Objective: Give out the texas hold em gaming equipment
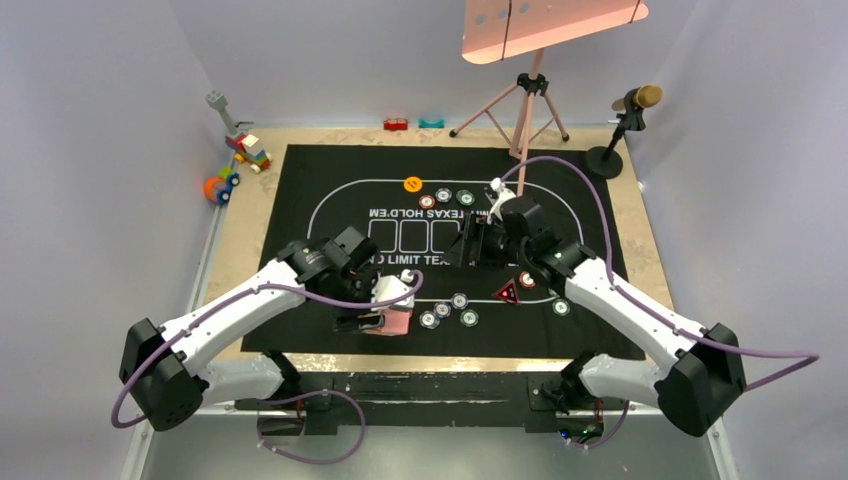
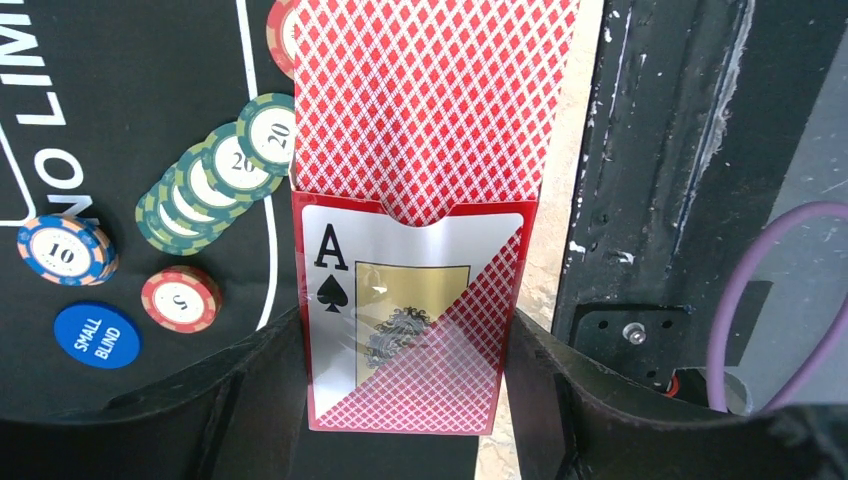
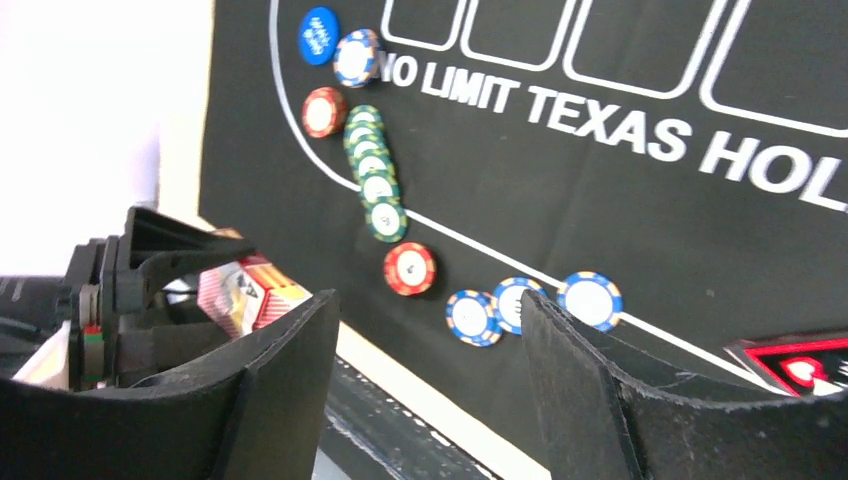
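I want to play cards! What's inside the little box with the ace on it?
Playing cards with red diamond backs poke out of the top of the card box. The box covers their lower parts, and their faces are hidden.

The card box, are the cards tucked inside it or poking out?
Poking out. The red diamond-backed cards reach far past the notched mouth of the ace-of-spades card box, which the left hand grips by its sides.

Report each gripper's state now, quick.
Left gripper: shut on the playing-card box.
Right gripper: open, holding nothing.
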Robot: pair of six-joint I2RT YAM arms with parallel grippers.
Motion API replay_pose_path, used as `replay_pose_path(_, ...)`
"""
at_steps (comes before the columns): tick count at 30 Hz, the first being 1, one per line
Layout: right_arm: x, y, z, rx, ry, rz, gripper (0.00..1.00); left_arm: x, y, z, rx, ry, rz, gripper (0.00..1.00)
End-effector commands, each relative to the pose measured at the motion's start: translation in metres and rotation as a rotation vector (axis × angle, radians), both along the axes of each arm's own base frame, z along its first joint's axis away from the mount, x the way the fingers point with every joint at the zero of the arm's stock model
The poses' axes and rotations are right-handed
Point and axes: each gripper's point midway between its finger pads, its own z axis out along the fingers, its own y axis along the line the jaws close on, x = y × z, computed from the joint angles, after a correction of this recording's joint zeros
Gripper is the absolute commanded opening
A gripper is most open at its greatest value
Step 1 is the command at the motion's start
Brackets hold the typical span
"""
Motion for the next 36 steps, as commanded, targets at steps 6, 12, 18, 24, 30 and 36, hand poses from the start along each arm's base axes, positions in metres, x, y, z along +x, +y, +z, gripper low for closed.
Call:
replay_pose_path(6,-0.034,0.04,0.041,0.374,-0.019,0.192,0.76,0.007,-0.008,0.046,-0.083,0.008,0.074,0.0)
replay_pose_path(12,-0.043,0.059,0.059,0.524,-0.025,0.292,0.82,0.027,-0.018,0.07,-0.115,-0.025,0.136,0.0)
replay_pose_path(18,-0.037,0.072,0.069,0.56,-0.03,0.331,0.84,0.046,-0.029,0.09,-0.156,-0.057,0.199,0.0)
replay_pose_path(24,-0.033,0.084,0.062,0.557,-0.01,0.349,0.86,0.056,-0.034,0.102,-0.168,-0.072,0.209,0.0)
replay_pose_path(30,-0.029,0.095,0.068,0.585,-0.01,0.369,0.86,0.062,-0.038,0.108,-0.174,-0.083,0.214,0.0)
replay_pose_path(36,-0.028,0.105,0.071,0.617,0.0,0.393,0.86,0.071,-0.044,0.112,-0.19,-0.092,0.241,0.0)
